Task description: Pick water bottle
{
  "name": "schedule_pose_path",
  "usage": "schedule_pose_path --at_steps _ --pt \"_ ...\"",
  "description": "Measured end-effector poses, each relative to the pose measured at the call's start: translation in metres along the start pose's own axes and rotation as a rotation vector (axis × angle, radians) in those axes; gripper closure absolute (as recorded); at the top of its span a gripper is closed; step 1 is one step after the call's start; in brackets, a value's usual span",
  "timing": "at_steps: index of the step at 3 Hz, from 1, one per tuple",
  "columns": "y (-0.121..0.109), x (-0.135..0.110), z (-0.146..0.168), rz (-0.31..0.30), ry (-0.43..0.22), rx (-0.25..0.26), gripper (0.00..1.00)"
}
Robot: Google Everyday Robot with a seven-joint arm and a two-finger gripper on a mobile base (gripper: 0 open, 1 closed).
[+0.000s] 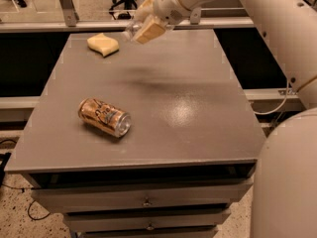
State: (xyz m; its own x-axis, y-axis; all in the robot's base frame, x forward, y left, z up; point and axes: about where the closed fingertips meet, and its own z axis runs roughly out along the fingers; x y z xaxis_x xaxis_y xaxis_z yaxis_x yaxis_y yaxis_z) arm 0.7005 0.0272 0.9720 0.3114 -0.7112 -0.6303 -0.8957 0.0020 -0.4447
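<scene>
Arched in over the table [198,113] from right of the can [104,117]: arm [277,19] with big elbow close to camera, forearm running back, wrist bent down-left. Gripper [142,26] well behind the can, raised off the surface, clamped on the water bottle [132,29], visible only as a clear bit beside the tan fingers [151,31]. Yellow sponge [103,43] behind the can, left of gripper.

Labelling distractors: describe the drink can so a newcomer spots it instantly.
On the grey table, front-left, the drink can lies on its side, far from the gripper above the far edge. It is shiny gold-orange metal, unlike the soft pale-yellow sponge near the far-left corner.
</scene>
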Motion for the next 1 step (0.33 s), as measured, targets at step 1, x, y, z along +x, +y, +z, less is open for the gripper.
schedule_pose_path --at_steps 1 --pt "0.0166 0.0160 0.0195 0.018 0.025 -0.051 1.00"
